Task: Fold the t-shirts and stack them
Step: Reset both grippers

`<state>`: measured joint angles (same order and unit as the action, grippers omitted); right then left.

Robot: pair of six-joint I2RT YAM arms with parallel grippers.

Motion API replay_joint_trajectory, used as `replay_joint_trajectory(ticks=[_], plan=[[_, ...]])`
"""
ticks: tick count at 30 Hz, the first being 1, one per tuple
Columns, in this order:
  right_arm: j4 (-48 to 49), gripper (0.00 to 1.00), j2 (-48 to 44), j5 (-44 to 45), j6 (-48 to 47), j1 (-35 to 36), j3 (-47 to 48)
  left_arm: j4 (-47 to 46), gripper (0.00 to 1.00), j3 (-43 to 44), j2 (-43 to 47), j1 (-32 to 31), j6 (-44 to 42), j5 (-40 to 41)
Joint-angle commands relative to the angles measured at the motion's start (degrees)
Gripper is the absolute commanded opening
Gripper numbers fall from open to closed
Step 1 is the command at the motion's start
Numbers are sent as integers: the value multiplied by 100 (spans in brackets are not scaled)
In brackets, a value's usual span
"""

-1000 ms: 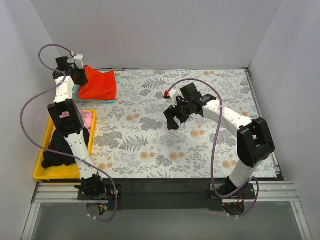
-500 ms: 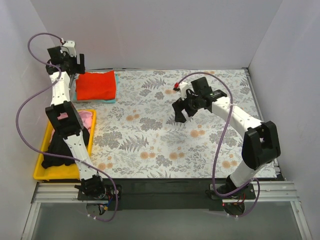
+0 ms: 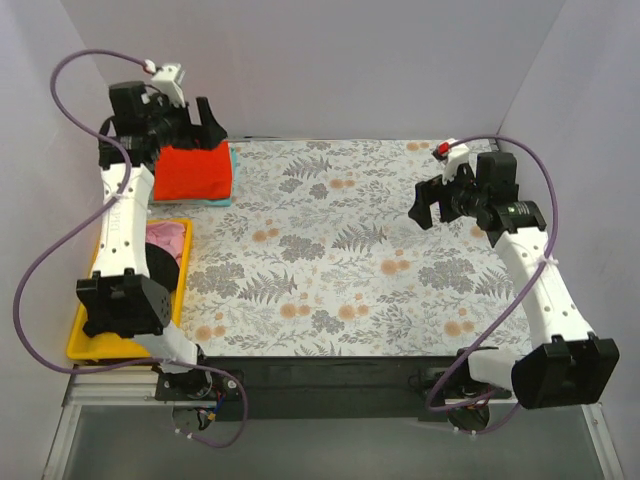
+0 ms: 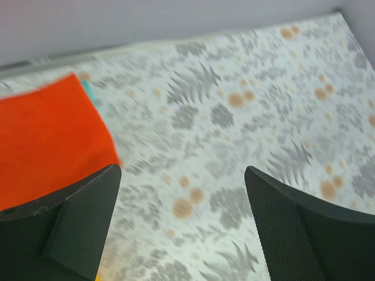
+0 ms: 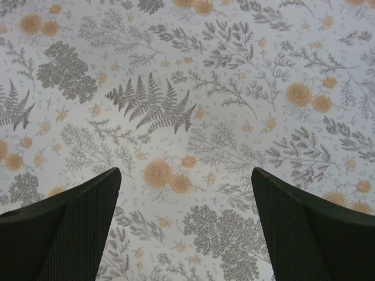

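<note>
Orange-red shirt [image 3: 193, 172] folded upper left; left gripper [image 3: 205, 120] and right gripper [image 3: 428, 205] spread, empty. Suggest pinching pink shirt [image 3: 168, 238] alone, left-edge tray [image 3: 78, 345].

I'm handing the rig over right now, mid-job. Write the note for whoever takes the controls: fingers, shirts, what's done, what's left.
Left gripper: fingers open, empty, raised beside the far-left stack.
Right gripper: fingers open, empty, above the right side of the floral cloth.
Shirts: orange-red shirt lies folded on the teal shirt, of which only an edge shows. Pink shirt and black shirt lie unfolded in the yellow tray.
Done: two shirts stacked.
Left: take out pink and black, fold each, add to the stack.
</note>
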<state>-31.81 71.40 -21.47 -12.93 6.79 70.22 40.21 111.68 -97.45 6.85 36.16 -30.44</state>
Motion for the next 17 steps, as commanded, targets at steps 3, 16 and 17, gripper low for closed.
replay_joint_trajectory(ticks=[3,16,17], plan=[[-185,98,-635,195,176,-28,-919,-21,87,-2314,1341,-536,304,354],[-79,98,-1312,-462,660,-854,-1783,-241,88,-4760,3083,-553,286,968],[-79,98,-1312,-480,660,-881,-1792,-233,88,-4769,3092,-553,347,1074]])
